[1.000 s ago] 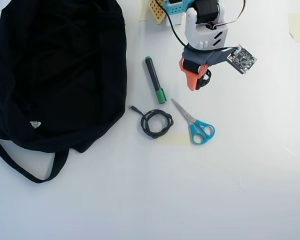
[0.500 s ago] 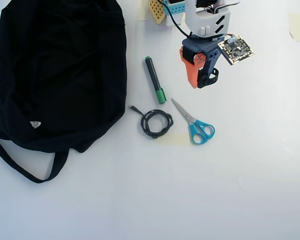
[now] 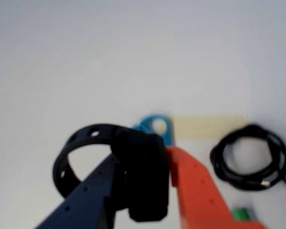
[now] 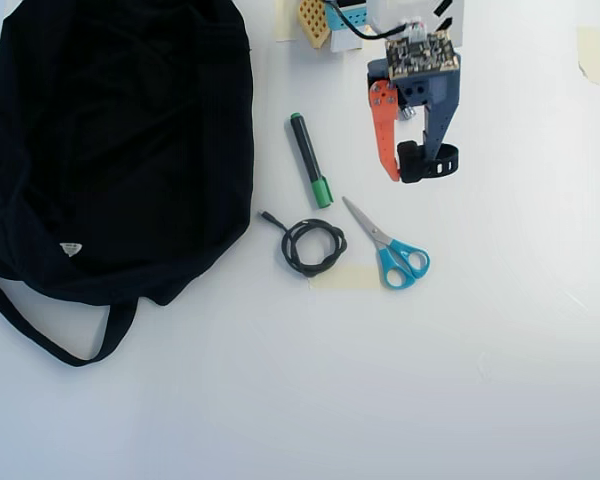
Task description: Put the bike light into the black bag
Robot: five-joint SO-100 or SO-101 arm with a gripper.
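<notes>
The gripper (image 4: pixel 405 170) hangs at the upper middle right in the overhead view, shut on the bike light (image 4: pixel 427 163), a tiny black block with a black loop strap. In the wrist view the bike light (image 3: pixel 142 171) sits pinched between the dark finger and the orange finger (image 3: pixel 196 191), and its holed strap (image 3: pixel 74 152) loops out to the left. The black bag (image 4: pixel 110 140) lies floppy at the far left of the overhead view, with a small white label and a long strap, well apart from the gripper.
A green marker (image 4: pixel 309 160), a coiled black cable (image 4: pixel 313 246) and blue-handled scissors (image 4: pixel 392 250) lie between the bag and the gripper. The cable (image 3: pixel 250 157) and a scissor handle (image 3: pixel 155 126) also show in the wrist view. Tape patches sit on the white table.
The gripper has swung round and lifted with the bike light held in it; the fingers now point down the overhead view. The other objects have not moved.
</notes>
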